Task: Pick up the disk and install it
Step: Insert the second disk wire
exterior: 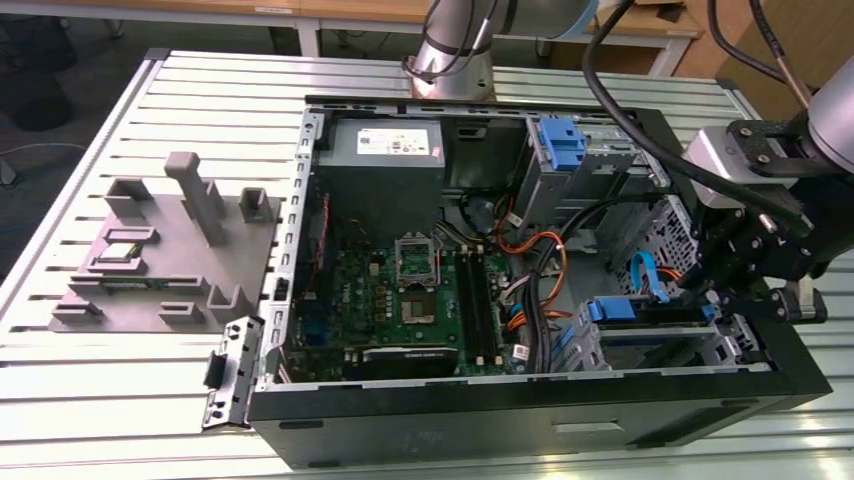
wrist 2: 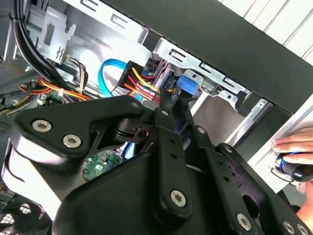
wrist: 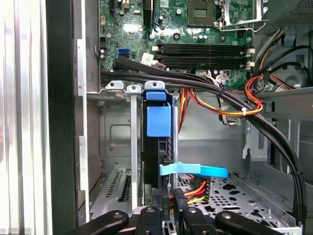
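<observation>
— One black metal claw point(wrist: 167, 203), low in the first wrist view. What does it hold?

— I cannot tell whether it is clamped or slack. It sits right at the near end of the disk point(wrist: 159, 120), the flat drive in its blue plastic carrier.

— Where is the disk?

— On edge in the grey metal drive cage point(wrist: 115, 142), in a slot beside an upright steel divider. In the exterior view its blue carrier point(exterior: 641, 310) shows in the cage at the corner of the case, with the claw point(exterior: 747, 285) just above it.

— Anything attached near it?

— A flat light-blue ribbon cable point(wrist: 205, 171) reaches the disk's side, and a bundle of red, yellow and black wires point(wrist: 195, 188) ends just below that.

— Further out?

— The green motherboard point(exterior: 400, 300) lies on the floor of the open black tower case point(exterior: 534, 430). A grey power supply box point(exterior: 380, 150) sits at the far end, with another blue plastic bracket point(exterior: 567, 145) beside it.

— Outside the case?

— A grey moulded fixture block point(exterior: 160, 250) on the slatted aluminium table point(exterior: 134, 400), toward the exterior view's left. In the second wrist view a person's hand point(wrist 2: 293, 144) rests beyond the case wall.
</observation>
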Robot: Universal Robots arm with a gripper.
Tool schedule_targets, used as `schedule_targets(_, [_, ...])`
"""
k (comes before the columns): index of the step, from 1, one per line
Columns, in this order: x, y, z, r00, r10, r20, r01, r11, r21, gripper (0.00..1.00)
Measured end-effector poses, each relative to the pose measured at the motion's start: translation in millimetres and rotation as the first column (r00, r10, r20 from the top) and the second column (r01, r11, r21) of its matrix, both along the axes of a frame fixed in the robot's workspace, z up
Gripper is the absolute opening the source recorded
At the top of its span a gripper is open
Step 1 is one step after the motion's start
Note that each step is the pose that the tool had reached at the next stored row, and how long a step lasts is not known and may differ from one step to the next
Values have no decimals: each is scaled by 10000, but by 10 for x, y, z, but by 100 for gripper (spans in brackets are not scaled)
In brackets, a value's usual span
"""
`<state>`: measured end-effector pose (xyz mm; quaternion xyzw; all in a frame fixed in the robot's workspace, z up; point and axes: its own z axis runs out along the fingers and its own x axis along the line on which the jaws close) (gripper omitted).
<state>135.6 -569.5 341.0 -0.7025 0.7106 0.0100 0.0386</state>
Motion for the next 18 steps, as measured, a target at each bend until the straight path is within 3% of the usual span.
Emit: schedule_targets(18, [26, 9, -61, 10000, 5, 0, -5, 10000, -38, 24])
